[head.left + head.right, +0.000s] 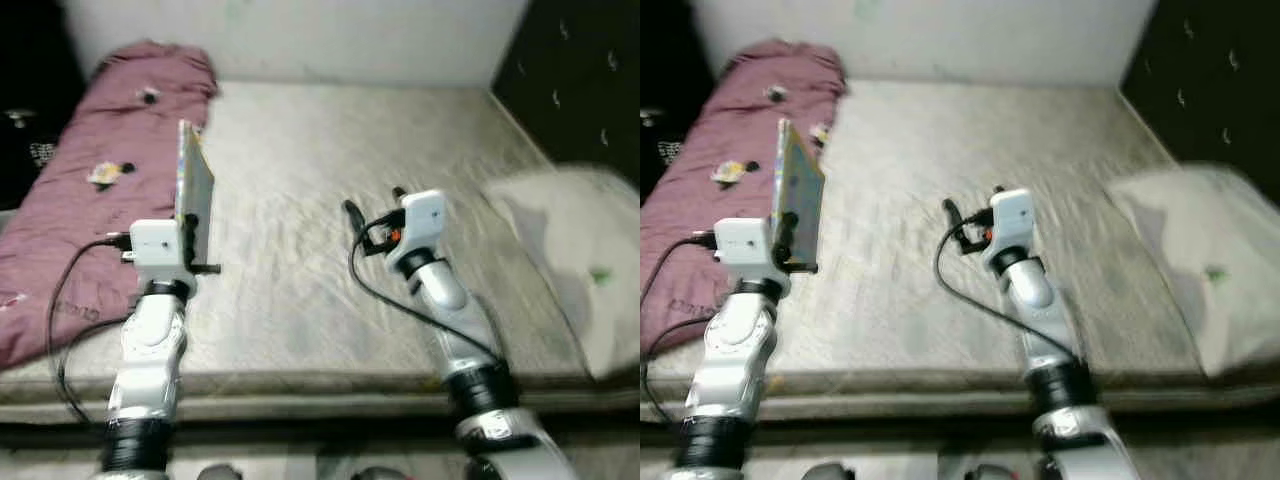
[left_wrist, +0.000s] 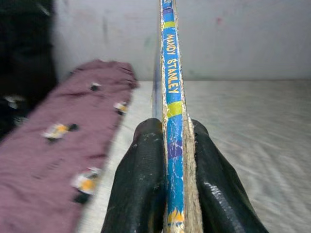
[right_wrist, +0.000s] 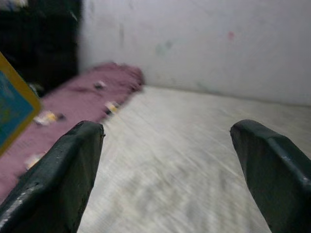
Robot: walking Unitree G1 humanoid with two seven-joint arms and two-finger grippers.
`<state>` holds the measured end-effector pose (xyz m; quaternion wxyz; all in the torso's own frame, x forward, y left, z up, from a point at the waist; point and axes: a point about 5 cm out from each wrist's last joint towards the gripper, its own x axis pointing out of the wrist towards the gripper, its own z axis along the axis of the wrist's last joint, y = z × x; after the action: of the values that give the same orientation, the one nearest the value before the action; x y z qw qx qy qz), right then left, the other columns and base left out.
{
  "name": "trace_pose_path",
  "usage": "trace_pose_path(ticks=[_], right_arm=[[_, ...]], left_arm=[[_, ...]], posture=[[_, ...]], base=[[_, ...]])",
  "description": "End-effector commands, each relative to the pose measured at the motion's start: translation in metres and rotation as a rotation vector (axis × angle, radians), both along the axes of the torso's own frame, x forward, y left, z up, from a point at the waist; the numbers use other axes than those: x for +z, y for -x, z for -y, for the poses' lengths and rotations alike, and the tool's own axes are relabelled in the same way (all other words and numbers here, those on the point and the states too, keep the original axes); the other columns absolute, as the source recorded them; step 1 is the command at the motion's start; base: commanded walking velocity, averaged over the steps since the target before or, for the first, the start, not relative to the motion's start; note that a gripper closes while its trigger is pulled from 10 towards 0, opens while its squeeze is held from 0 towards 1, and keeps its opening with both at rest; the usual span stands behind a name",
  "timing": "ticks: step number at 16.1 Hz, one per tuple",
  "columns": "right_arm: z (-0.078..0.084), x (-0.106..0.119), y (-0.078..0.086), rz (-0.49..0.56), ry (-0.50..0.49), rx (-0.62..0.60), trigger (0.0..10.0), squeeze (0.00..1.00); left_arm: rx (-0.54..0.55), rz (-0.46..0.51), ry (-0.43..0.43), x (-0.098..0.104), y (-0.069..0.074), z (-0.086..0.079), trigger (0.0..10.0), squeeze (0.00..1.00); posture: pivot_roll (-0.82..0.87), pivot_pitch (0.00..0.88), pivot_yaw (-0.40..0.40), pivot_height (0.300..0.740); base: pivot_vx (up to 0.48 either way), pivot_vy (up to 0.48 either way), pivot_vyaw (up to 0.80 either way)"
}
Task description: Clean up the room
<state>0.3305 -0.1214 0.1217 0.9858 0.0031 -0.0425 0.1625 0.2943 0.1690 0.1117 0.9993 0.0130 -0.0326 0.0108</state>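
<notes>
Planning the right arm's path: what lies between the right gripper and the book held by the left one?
Just bare mattress separates the open right gripper from the upright book clamped in the left gripper, as the left eye view shows.

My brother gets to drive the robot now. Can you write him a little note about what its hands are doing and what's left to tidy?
Left hand: shut on a thin book, held upright on its edge above the mattress.
Right hand: open, holding nothing, over the middle of the mattress.
Purple blanket lies along the mattress's left side; white pillow on the right.
Done: book picked up.
Left: put the book away somewhere; probably straighten the blanket.
</notes>
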Motion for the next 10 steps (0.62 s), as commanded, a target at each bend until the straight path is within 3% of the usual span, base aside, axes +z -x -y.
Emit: trace_pose_path(ticks=[1, 3, 8, 10], right_arm=[[-0.0022, 0.0075, -0.0028, 0.029, -0.005, 0.002, 10.0, 0.00], [-0.0032, 0.0077, -0.0025, 0.032, 0.001, 0.007, 10.0, 0.00], [-0.0022, 0.0073, -0.0029, 0.031, 0.004, 0.005, 10.0, 0.00], [-0.0019, 0.0070, -0.0030, 0.029, 0.006, 0.004, 10.0, 0.00]], left_arm=[[-0.018, 0.048, -0.013, 0.0108, -0.0027, 0.0015, 10.0, 0.00], [-0.020, 0.048, -0.012, 0.0107, -0.0028, 0.0019, 10.0, 0.00], [-0.019, 0.049, -0.009, 0.0106, -0.0030, 0.0026, 10.0, 0.00], [-0.014, 0.053, 0.006, 0.0112, -0.0032, 0.0020, 10.0, 0.00]], posture=[[-0.05, 0.000, -0.021, 0.740], [-0.05, 0.000, -0.021, 0.740], [-0.05, 0.000, -0.023, 0.740], [-0.05, 0.000, -0.025, 0.740]], base=[[0.000, -0.356, 0.00], [0.000, -0.349, 0.57], [0.000, -0.349, 0.00], [0.000, 0.000, 0.00]])
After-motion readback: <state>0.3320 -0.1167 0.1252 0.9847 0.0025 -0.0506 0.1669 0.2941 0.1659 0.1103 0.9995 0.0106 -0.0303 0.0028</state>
